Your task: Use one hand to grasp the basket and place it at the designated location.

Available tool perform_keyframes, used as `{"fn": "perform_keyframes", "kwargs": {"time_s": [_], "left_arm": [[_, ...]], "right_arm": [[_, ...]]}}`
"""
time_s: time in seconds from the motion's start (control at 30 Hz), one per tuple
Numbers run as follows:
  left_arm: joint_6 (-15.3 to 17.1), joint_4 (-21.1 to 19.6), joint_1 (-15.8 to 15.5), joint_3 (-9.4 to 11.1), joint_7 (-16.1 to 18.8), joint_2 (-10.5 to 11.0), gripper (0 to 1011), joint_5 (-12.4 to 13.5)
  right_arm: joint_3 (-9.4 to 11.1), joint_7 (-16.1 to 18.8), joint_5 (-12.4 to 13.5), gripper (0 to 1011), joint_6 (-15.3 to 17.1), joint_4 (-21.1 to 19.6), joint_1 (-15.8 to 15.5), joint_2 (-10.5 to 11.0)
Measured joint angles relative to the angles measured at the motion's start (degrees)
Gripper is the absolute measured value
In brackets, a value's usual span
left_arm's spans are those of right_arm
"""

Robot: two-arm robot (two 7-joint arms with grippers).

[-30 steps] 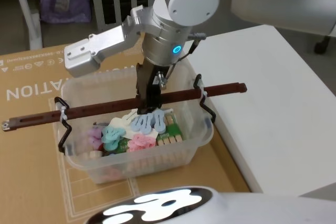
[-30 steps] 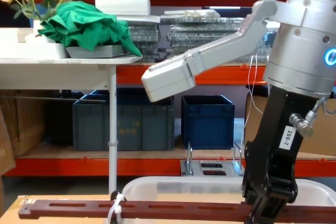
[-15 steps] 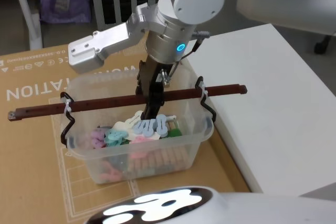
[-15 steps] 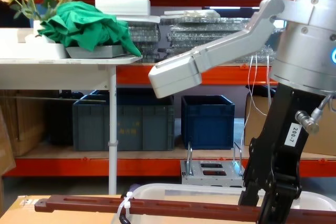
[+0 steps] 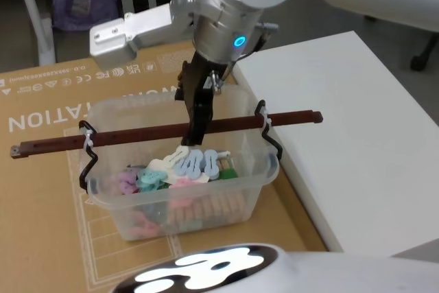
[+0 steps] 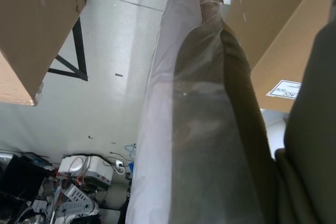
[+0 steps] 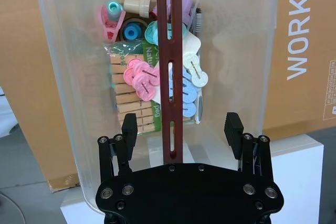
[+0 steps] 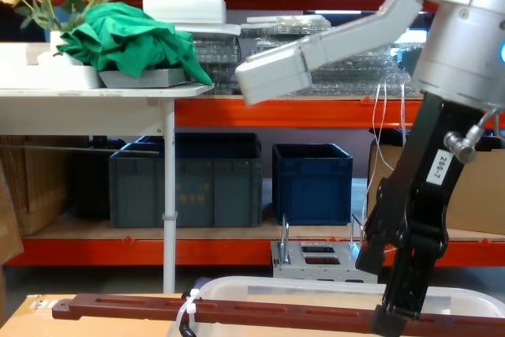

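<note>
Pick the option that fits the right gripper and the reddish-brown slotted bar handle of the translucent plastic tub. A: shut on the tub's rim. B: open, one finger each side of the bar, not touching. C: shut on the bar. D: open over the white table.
B: the black right gripper has its fingers spread wide, with the reddish-brown slotted bar handle between them and a gap on each side.
</note>
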Motion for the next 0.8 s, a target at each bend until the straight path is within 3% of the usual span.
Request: {"fn": "perform_keyframes", "kwargs": {"time_s": [0.8], "left_arm": [[0.0, 0.01, 0.0, 0.0, 0.0, 0.0, 0, 0.0]], "right_arm": [[3.87, 0.83, 4.74, 1000, 0.1, 0.89, 1.56, 1.82]]}}
